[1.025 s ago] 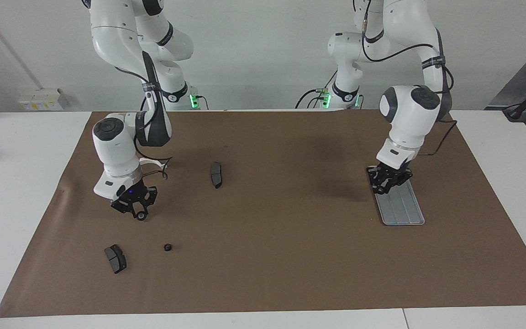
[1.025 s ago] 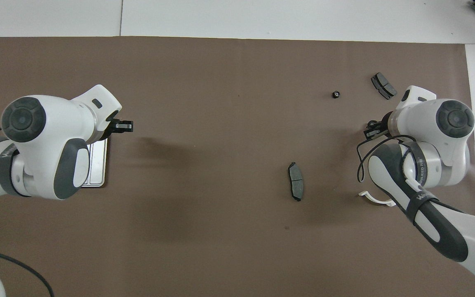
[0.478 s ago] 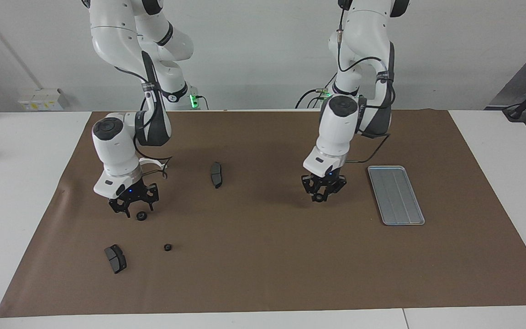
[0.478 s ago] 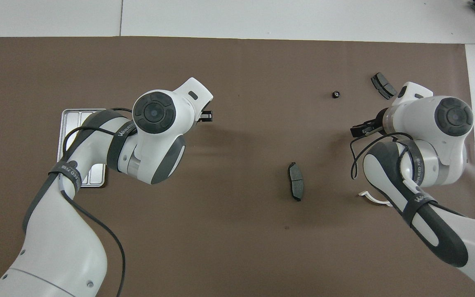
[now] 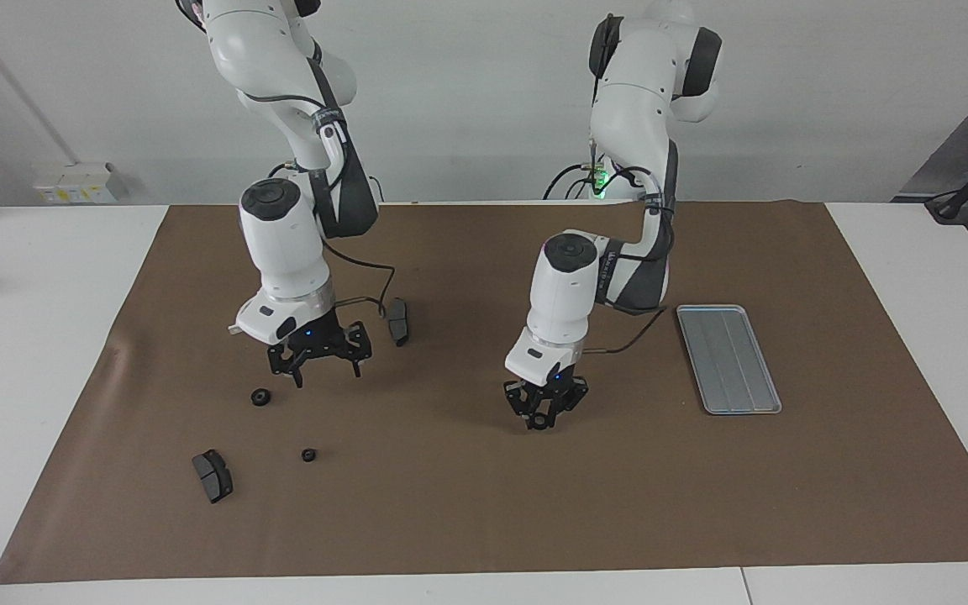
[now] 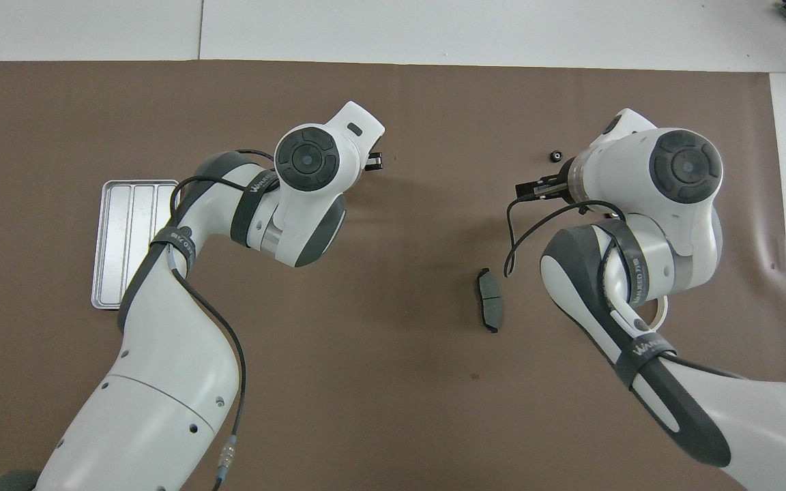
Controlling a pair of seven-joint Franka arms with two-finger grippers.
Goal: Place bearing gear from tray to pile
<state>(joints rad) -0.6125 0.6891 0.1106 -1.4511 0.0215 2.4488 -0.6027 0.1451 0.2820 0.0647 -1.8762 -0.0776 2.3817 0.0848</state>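
Note:
The grey tray (image 5: 728, 357) lies bare at the left arm's end of the table; it also shows in the overhead view (image 6: 132, 242). My left gripper (image 5: 542, 422) hangs low over the mat's middle, shut on a small dark bearing gear (image 5: 539, 418). My right gripper (image 5: 326, 376) is open and empty, raised beside a brake pad (image 5: 399, 321). The pile holds a bearing gear (image 5: 261, 397), a smaller gear (image 5: 308, 455) and a second brake pad (image 5: 213, 476). The white half-ring bracket (image 6: 662, 314) peeks from under the right arm.
The brown mat (image 5: 484, 521) covers most of the white table. In the overhead view the right arm hides the larger gear and one brake pad; the small gear (image 6: 556, 156) and the other pad (image 6: 489, 308) show.
My left gripper left the tray and moved toward the pile with a gear. My right gripper let go of a gear on the mat, opened, and moved toward the middle.

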